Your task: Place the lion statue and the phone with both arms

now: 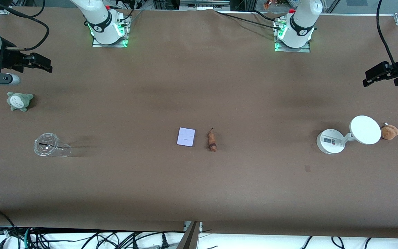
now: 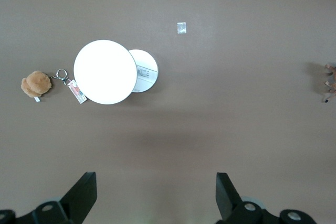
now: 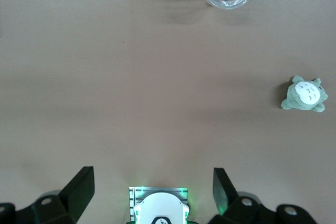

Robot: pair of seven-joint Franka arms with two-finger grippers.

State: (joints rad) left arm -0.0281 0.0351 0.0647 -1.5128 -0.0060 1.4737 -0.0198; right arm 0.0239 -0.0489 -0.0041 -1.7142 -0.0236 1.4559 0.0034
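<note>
- Desk (image 1: 199, 186): wide brown-covered surface carrying every item listed here.
- Phone (image 1: 186, 137): small flat pale lavender-white rectangle with rounded corners, lying flat near the middle of the desk.
- Lion statue (image 1: 212, 140): tiny narrow orange-brown figurine with a darker end and thin dark tail, standing upright just beside the phone, toward the left arm's end, not touching it.
- Left pincer (image 1: 380, 73): black, two-fingered, spread wide and holding nothing, raised over the left arm's end of the desk.
- Right pincer (image 1: 38, 63): black, spread wide and holding nothing, raised over the right arm's end.
- White round-based stand with disc (image 1: 349, 135): near the left arm's end.
- Brown plush toy (image 1: 389, 132): rounded, near the disc's edge.
- Grey-green plush (image 1: 19, 101): near the right arm's end.
- Clear plastic cup (image 1: 51, 146): on its side, nearer the front camera than the grey-green plush.
</note>
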